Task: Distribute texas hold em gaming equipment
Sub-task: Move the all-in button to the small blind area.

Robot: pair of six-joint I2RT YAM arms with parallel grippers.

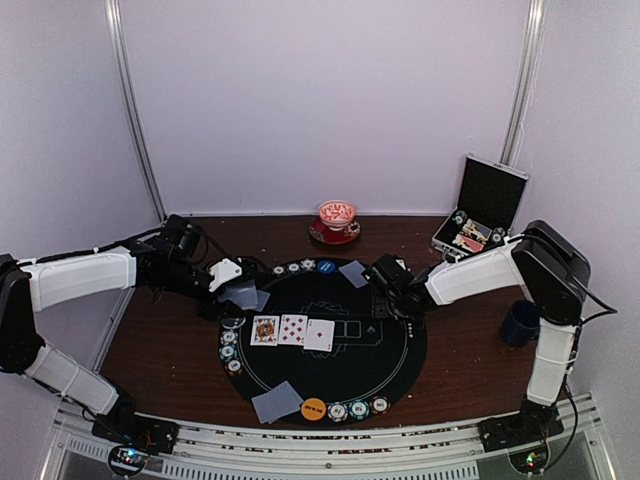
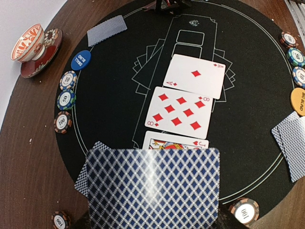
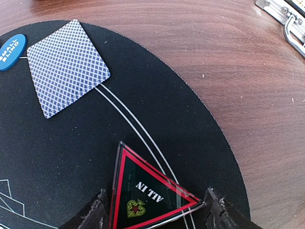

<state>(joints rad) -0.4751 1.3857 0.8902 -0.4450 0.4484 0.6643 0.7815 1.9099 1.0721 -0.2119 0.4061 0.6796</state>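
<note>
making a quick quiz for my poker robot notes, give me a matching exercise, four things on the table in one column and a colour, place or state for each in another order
Things:
1 small blind disc
2 ace of diamonds
3 all in triangle
4 card hiding the jack

Matches:
A between the jaws of the right tool
B held up by the left tool
C blue
D face up on the mat

Pairs: 1-C, 2-D, 3-A, 4-B
</note>
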